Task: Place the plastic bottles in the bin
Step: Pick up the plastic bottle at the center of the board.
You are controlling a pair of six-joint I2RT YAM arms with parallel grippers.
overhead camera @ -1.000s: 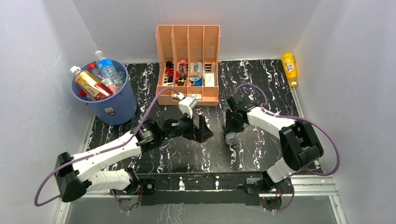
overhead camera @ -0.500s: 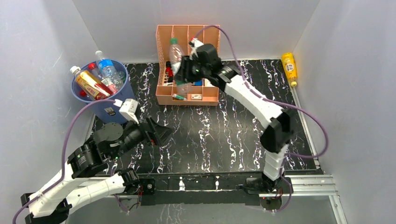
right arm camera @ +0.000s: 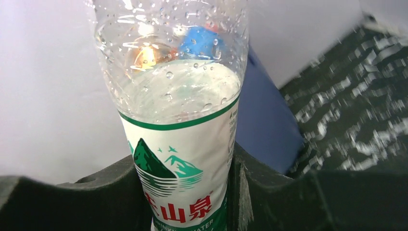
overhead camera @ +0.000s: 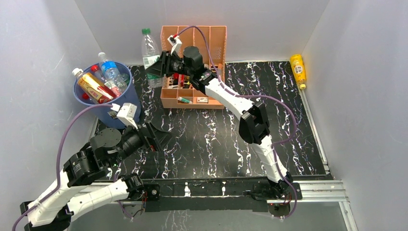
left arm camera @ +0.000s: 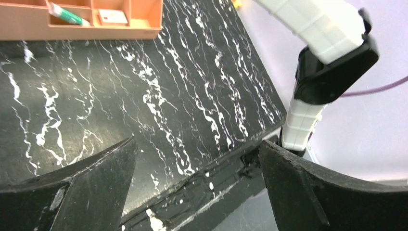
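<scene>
Top external: right gripper (overhead camera: 155, 67) clasps a green-label bottle (overhead camera: 148, 48) upright between its fingers.
Carry it fully over the bin (overhead camera: 122, 111), below-left of the fingertips, before letting go; left gripper (overhead camera: 166, 139) gapes empty.

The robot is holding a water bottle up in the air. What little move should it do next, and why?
Probably swing the green-capped bottle left until it hangs over the blue bin. The right gripper holds it upright beside the peach rack, not yet above the bin's rim, so letting go now would likely miss.
</scene>
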